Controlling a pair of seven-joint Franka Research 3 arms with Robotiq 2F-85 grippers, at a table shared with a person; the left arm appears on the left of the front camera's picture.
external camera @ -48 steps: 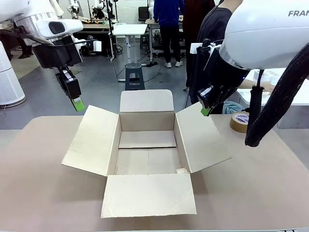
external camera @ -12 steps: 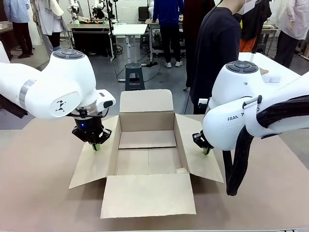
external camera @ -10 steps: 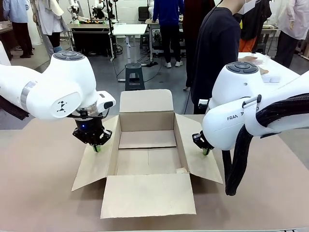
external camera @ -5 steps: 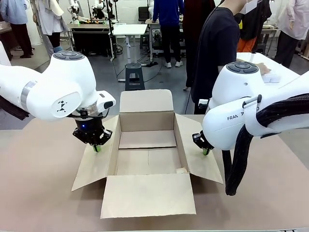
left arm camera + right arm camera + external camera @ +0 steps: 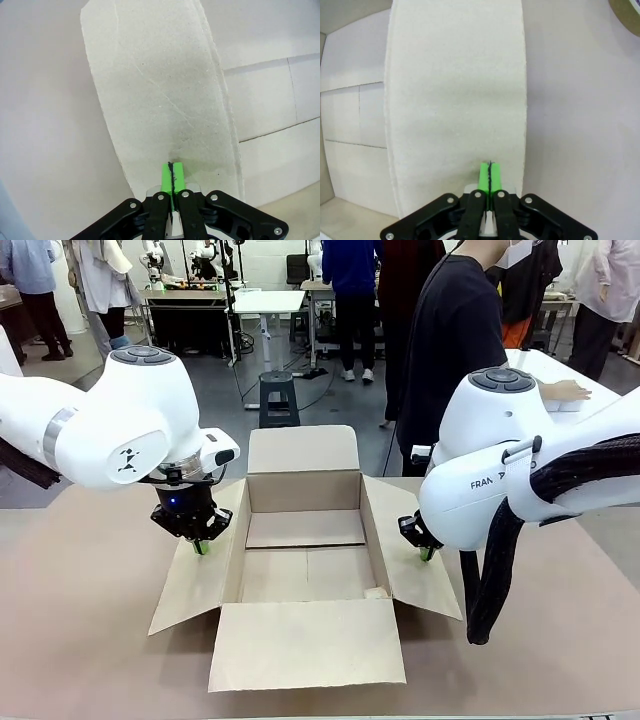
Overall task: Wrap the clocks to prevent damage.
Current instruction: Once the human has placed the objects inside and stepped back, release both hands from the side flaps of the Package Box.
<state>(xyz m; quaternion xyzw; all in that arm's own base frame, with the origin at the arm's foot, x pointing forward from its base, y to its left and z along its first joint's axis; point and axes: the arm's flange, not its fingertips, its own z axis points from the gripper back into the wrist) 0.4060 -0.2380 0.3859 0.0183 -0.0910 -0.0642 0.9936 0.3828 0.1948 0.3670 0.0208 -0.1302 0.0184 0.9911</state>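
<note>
An open cardboard box (image 5: 305,490) stands in the middle of the table, with nothing inside it. My left gripper (image 5: 201,547) is shut, its green tips resting on the box's left flap (image 5: 188,585). The left wrist view shows the closed pads (image 5: 167,176) touching that flap (image 5: 160,90). My right gripper (image 5: 427,553) is shut too, its tips down on the right flap (image 5: 415,575). In the right wrist view the joined pads (image 5: 484,176) meet the flap (image 5: 455,90). The clocks are out of view.
The front flap (image 5: 305,645) lies flat toward me and the back flap (image 5: 303,448) stands up. A person in a dark top (image 5: 455,330) stands at the far right, one hand (image 5: 565,390) on a white side table. The edge of a tape roll (image 5: 627,10) lies right of the box.
Since the earliest frame both arms have come down from above and set their shut tips on the side flaps. Over the last second the arms hold still; the person's hand shifted.
</note>
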